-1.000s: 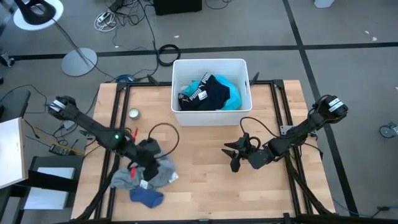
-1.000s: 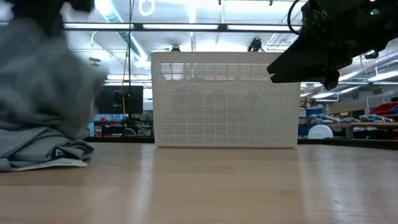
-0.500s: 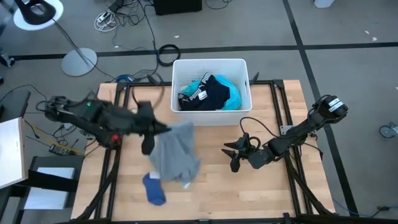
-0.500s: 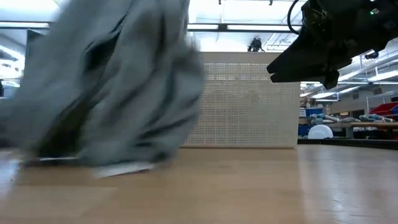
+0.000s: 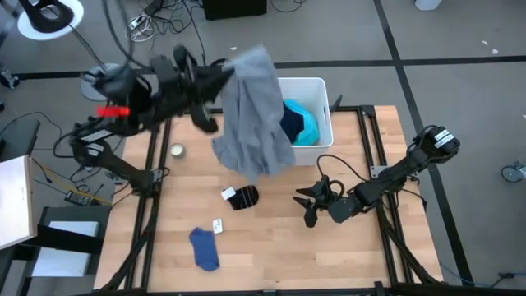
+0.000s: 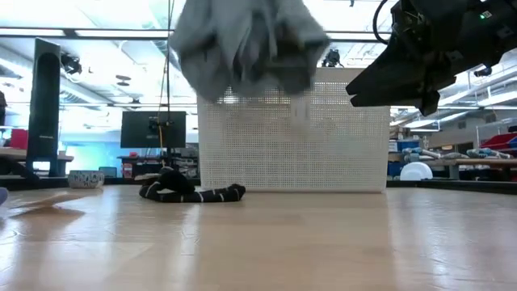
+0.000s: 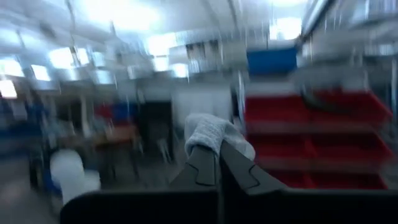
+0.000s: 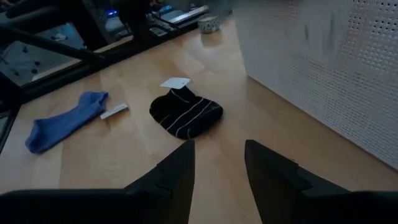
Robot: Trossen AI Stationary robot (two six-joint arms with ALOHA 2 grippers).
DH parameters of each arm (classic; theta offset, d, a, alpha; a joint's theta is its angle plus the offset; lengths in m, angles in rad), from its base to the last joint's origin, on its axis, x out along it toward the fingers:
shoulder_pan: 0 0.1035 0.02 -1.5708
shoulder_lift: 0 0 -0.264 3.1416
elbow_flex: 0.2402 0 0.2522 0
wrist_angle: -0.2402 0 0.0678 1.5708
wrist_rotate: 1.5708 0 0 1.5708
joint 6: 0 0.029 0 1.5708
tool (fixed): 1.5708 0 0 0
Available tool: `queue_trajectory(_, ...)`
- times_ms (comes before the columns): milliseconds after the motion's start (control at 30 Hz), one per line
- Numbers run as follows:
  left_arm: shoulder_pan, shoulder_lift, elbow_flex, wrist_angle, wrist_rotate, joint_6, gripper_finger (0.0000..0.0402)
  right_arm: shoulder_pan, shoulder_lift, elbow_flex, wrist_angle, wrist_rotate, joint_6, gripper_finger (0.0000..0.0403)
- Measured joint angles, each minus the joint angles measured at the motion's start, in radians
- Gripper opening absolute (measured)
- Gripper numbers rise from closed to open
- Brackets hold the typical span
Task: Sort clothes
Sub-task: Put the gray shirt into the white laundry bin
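Observation:
My left gripper (image 5: 223, 72) is raised high over the table's far left, shut on the grey garment (image 5: 255, 115). The garment hangs in the air (image 6: 246, 40) in front of the white bin (image 5: 322, 90). The turquoise garment (image 5: 306, 125) and the navy one (image 5: 289, 122) lie in the bin, partly hidden by the grey one. A small black striped piece (image 5: 241, 197) and a small blue piece (image 5: 203, 248) lie flat on the table. My right gripper (image 5: 311, 205) is open and empty, low over the table's right half. My left gripper pinches a bunched part of the grey garment's upper end (image 7: 211, 132) between its two fingers. The fingers are about level and come from the table's left. The garment hangs slack below them (image 5: 259, 152), lifted clear of the table.
A white tag (image 5: 218, 225) lies between the black and blue pieces. A small round cup (image 5: 177, 150) stands at the far left of the table. In the right wrist view the black piece (image 8: 186, 115) and the bin's perforated wall (image 8: 323, 68) lie ahead of my right gripper (image 8: 217, 155).
My left gripper has risen from the table's near left and swung toward the far edge and the bin, carrying the grey garment. The garment has gone from lying bunched on the table to hanging clear of it. The black striped piece it covered now shows.

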Motion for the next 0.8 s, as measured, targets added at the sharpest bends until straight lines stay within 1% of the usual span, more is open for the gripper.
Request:
queue_trajectory(100, 0.067, 0.078, 0.09, 0.133, 0.076, 0.077, 0.0, 0.0, 0.0, 0.0, 0.0, -0.001, -0.004, 0.0142)
queue_trajectory(200, 0.137, 0.168, 0.188, 0.226, 0.144, 0.111, 0.0, 0.0, 0.0, 0.0, 0.0, -0.008, -0.008, 0.0142)
queue_trajectory(267, 0.184, 0.237, 0.262, 0.265, 0.189, 0.112, 0.0, 0.0, 0.0, 0.0, 0.0, -0.017, -0.008, 0.0142)
queue_trajectory(367, 0.251, 0.332, 0.383, 0.271, 0.234, 0.107, 0.0, 0.0, 0.0, 0.0, 0.0, -0.018, -0.009, 0.0142)
queue_trajectory(400, 0.269, 0.352, 0.393, 0.294, 0.242, 0.105, 0.0, 0.0, 0.0, 0.0, -0.001, -0.018, -0.009, 0.0142)
queue_trajectory(467, 0.301, 0.359, 0.353, 0.431, 0.26, 0.077, 0.0, 0.0, 0.0, 0.0, 0.0, -0.018, -0.01, 0.0142)
queue_trajectory(533, 0.332, 0.37, 0.348, 0.488, 0.278, 0.027, 0.0, 0.0, 0.0, 0.0, 0.0, -0.018, -0.017, 0.0142)
queue_trajectory(600, 0.363, 0.371, 0.355, 0.472, 0.305, -0.015, 0.0, 0.0, 0.0, 0.0, -0.001, -0.018, -0.022, 0.0142)
queue_trajectory(700, 0.391, 0.37, 0.366, 0.406, 0.347, -0.029, 0.0, 0.0, 0.0, 0.0, -0.001, -0.018, -0.039, 0.0142)
queue_trajectory(800, 0.396, 0.369, 0.373, 0.267, 0.375, -0.028, 0.0, -0.002, 0.0, 0.0, -0.001, -0.018, -0.044, 0.0142)
